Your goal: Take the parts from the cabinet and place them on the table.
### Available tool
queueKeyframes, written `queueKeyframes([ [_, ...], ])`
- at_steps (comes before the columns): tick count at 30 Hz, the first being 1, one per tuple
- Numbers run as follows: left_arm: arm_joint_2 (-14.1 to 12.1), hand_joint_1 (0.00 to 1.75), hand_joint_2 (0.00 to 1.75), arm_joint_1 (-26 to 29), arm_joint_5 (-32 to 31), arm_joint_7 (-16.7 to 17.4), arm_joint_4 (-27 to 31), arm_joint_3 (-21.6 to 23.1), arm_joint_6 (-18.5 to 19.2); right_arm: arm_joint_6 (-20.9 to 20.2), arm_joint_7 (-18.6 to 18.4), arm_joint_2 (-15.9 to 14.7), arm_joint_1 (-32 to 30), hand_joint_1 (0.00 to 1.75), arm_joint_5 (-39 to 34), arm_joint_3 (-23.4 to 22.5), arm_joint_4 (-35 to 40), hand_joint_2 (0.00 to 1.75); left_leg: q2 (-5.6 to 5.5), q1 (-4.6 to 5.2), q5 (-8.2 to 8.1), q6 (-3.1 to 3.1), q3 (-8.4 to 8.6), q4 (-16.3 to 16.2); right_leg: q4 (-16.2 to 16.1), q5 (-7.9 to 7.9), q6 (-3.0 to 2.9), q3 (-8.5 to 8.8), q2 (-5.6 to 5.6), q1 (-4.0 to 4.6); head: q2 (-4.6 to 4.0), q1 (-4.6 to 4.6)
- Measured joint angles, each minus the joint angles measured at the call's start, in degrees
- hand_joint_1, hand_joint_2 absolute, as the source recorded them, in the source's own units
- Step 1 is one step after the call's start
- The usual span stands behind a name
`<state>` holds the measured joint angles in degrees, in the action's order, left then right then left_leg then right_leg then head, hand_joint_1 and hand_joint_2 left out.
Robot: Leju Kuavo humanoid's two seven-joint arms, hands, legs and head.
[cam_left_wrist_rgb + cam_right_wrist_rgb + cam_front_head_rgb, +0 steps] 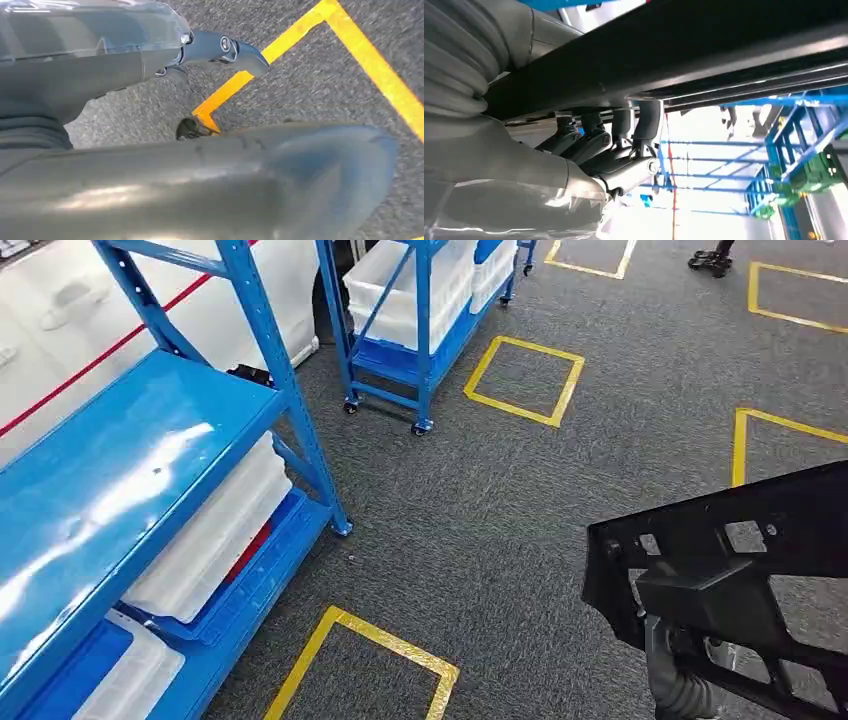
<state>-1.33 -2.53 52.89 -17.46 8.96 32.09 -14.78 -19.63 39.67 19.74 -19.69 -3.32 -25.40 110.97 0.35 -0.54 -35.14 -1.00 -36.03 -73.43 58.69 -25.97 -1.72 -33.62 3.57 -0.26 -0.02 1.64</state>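
Observation:
A long black plastic part (740, 540) with cut-outs hangs over the carpet at the lower right of the head view. My right hand (609, 150) grips it from below, with the dark fingers (644, 125) curled up around the part's black bar (704, 55). In the head view the part hides that hand, apart from its ribbed wrist cover (678, 685). My left hand (220, 50) hangs above the carpet with nothing in it. Its finger is stretched out, apart from the thick thumb (300, 175).
A blue shelf rack (130, 460) stands at the left with white bins (215, 540) on its lower level. A blue wheeled cart (420, 320) with white bins stands further off. Yellow tape squares (525, 380) mark the grey carpet, one near the rack (365, 660).

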Motion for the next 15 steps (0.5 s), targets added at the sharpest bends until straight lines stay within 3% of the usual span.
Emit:
queueKeyframes([
  [1, 0.0, 0.00, 0.00, 0.0, 0.1, 0.0, 0.0, 0.0, 0.0, -0.3, 0.0, 0.0, 0.0, 1.75, 0.0, -0.2, -0.2, 1.75, -0.33, 0.01, 2.78, 0.31, 1.94, 4.4, 0.1, 0.01, 0.01, 0.12, 0.83, 0.06, 0.00, 0.00],
  [2, 0.0, 0.00, 0.00, 0.0, 0.1, 0.0, 0.0, 0.0, 0.0, -0.6, 0.0, 0.0, 0.1, 1.75, -0.1, -0.3, -0.3, 1.75, -1.37, 0.01, 5.78, 0.69, 4.49, 10.2, 0.1, 0.03, 0.06, 0.30, 1.66, 0.09, 0.00, 0.02],
  [3, -0.1, 0.00, 0.00, 0.0, 0.2, 0.0, 0.0, 0.0, -0.1, -1.0, 0.0, 0.0, 0.1, 1.75, -0.2, -0.5, -0.4, 1.75, -4.64, 0.02, 7.12, 1.14, 6.19, 14.6, 0.1, 0.07, 0.12, 0.28, 2.26, -0.10, 0.00, 0.00],
  [4, -0.2, 0.00, 0.00, 0.1, 0.4, -0.1, -0.1, 0.0, -0.2, -1.2, 0.0, 0.0, 0.4, 1.75, -0.3, -0.5, -0.5, 1.75, -7.08, -0.17, 6.81, 1.28, 6.37, 15.7, 0.4, 0.22, 0.60, -0.19, 2.92, 0.18, 0.00, 0.00],
  [6, -0.1, 0.00, 0.00, -0.1, 0.5, -0.1, -0.1, 0.0, -0.5, -1.6, 0.0, 0.0, 0.7, 1.75, -0.3, -0.6, -0.9, 1.75, -5.74, 0.27, 6.73, 1.19, 6.32, 15.8, 0.2, 0.67, 1.47, -0.93, 4.59, -0.59, 0.00, 0.02],
  [7, -0.1, 0.00, 0.00, -0.2, 0.6, -0.1, -0.1, 0.0, -0.6, -1.8, 0.0, 0.0, 0.6, 1.75, -0.2, -0.6, -1.1, 1.75, -5.03, 0.40, 6.85, 1.38, 6.53, 15.8, 0.0, 0.98, 1.95, -1.02, 5.40, -0.76, 0.00, 0.00],
  [8, 0.0, 0.00, 0.00, -0.3, 0.7, -0.1, -0.1, 0.0, -0.7, -1.8, 0.0, 0.0, 0.7, 1.75, 0.0, -0.7, -1.2, 1.75, -3.98, -0.09, 7.44, 1.85, 6.76, 16.8, 0.0, 1.18, 2.43, -1.15, 5.95, -0.40, 0.00, 0.00],
  [9, 0.1, 0.00, 0.00, -0.3, 0.9, 0.0, -0.1, 0.0, -0.8, -1.8, 0.0, -0.1, 0.7, 1.75, 0.1, -0.9, -1.4, 1.75, -2.88, -0.14, 7.83, 2.07, 7.09, 17.3, 1.1, 0.35, 2.25, -1.58, 2.47, -0.28, 0.00, 0.02],
  [10, 0.2, 0.00, 0.00, -0.3, 1.1, 0.0, -0.1, 0.0, -0.8, -1.7, 0.0, -0.1, 1.1, 1.75, 0.2, -1.0, -1.5, 1.75, -2.00, -0.07, 7.95, 2.58, 7.06, 17.5, 4.0, -1.94, 2.39, -3.14, -0.86, -0.02, 0.00, -0.07],
  [11, 0.2, 0.00, 0.00, -0.1, 1.1, 0.1, -0.1, 0.0, -0.9, -1.6, 0.0, -0.1, 1.4, 1.75, 0.3, -1.0, -1.7, 1.75, -1.02, 0.07, 7.94, 2.59, 6.97, 17.5, 8.1, -4.22, 2.59, -5.17, -2.25, -0.09, 0.00, -0.07],
  [13, 0.2, 0.00, 0.00, 0.1, 1.1, 0.2, -0.1, 0.0, -1.0, -1.2, 0.0, -0.2, 1.6, 1.75, 0.3, -1.0, -2.2, 1.75, 0.86, 0.28, 7.82, 2.62, 6.84, 17.4, 16.2, -7.45, 2.94, -8.99, -3.08, -0.50, 0.00, -0.07],
  [14, 0.2, 0.00, 0.00, 0.1, 1.1, 0.2, -0.1, 0.0, -1.0, -0.9, 0.0, -0.2, 1.5, 1.75, 0.5, -1.0, -2.4, 1.75, 1.72, 0.29, 7.77, 2.56, 6.82, 17.3, 17.5, -7.32, 3.07, -9.57, -3.21, -0.63, 0.00, -0.07],
  [15, 0.2, 0.00, 0.00, 0.1, 1.1, 0.3, -0.1, 0.0, -1.0, -0.7, 0.0, -0.2, 1.5, 1.75, 0.6, -1.0, -2.7, 1.75, 2.67, 0.29, 7.65, 2.50, 6.86, 17.3, 15.8, -5.78, 3.23, -8.54, -3.42, -0.77, 0.00, -0.07],
])
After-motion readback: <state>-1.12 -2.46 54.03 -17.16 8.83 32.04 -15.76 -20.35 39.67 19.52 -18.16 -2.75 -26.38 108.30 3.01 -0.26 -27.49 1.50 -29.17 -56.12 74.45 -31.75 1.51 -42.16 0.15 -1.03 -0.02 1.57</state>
